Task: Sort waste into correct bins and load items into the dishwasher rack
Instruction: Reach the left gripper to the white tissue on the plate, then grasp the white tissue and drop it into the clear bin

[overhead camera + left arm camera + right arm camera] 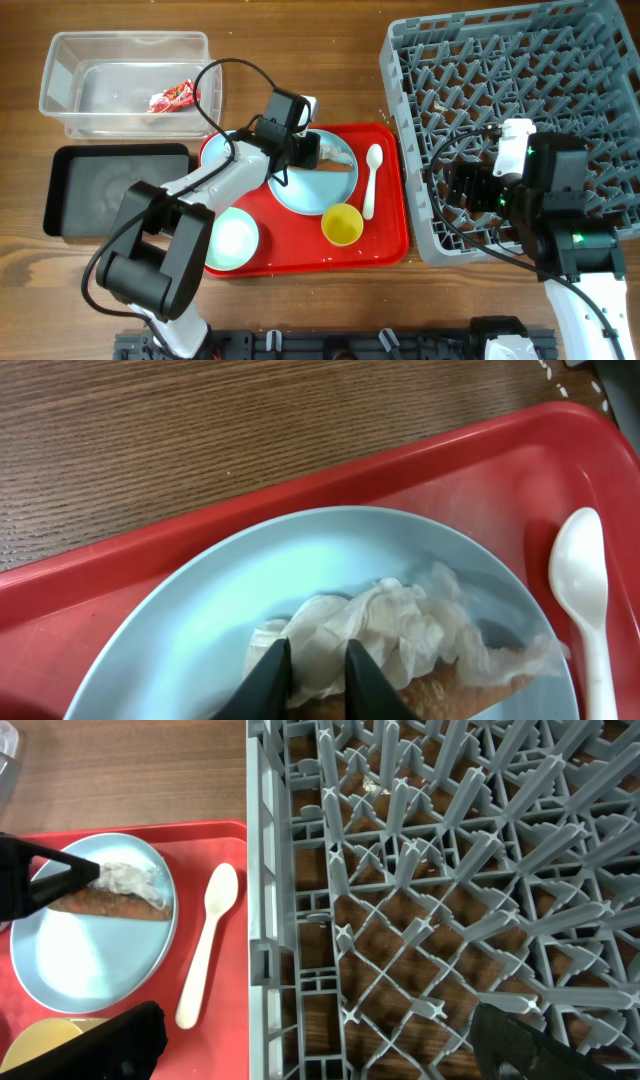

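Spoon (583,570) handle beyond bottom edge

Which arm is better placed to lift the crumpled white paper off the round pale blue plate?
Left. The left gripper is down at the round pale blue plate, pinching the crumpled white paper. The right gripper hangs open over the grey plastic pegged rack.

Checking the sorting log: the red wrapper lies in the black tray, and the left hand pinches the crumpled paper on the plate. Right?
Not quite. The overhead view shows the red wrapper in the clear tub, not the black tray. The rest holds: the left hand pinches the crumpled paper on the plate.
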`<state>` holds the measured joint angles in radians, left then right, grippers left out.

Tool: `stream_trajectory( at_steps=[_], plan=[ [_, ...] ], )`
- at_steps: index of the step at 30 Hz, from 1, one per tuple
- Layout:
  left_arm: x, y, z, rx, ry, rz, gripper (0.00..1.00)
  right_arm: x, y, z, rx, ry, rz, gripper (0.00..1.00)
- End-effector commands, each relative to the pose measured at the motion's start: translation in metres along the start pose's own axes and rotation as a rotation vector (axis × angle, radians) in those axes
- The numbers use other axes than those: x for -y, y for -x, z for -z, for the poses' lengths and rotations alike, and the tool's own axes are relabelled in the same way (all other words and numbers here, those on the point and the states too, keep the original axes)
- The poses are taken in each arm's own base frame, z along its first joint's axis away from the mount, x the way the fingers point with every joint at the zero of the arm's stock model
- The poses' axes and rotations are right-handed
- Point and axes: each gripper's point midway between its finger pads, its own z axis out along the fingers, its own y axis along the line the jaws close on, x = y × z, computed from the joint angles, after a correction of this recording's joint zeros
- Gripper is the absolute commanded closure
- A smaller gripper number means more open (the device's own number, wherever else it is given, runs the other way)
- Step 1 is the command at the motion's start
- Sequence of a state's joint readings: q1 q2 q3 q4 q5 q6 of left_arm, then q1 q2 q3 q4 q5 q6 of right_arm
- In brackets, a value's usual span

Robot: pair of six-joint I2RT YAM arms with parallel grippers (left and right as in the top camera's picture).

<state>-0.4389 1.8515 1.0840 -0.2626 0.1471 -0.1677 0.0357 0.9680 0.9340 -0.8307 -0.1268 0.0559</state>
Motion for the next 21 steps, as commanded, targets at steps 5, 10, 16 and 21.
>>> stream_trajectory(
  at_steps=[5,10,16,21],
  plan=[
    [0.002,-0.002,-0.002,-0.006,0.001,-0.007,0.96,-0.001,0.007,0.003,0.015,0.006,-0.001,0.00],
    [0.003,0.022,0.027,0.086,0.031,-0.016,0.96,-0.001,0.007,0.003,0.015,0.005,-0.001,0.00],
    [-0.031,0.082,0.126,0.385,0.227,0.028,0.96,-0.001,0.007,0.003,0.015,0.005,-0.001,0.00],
    [-0.077,0.102,0.170,0.494,0.249,0.125,0.96,-0.001,0.007,0.003,0.015,0.005,-0.001,0.00]
  ],
)
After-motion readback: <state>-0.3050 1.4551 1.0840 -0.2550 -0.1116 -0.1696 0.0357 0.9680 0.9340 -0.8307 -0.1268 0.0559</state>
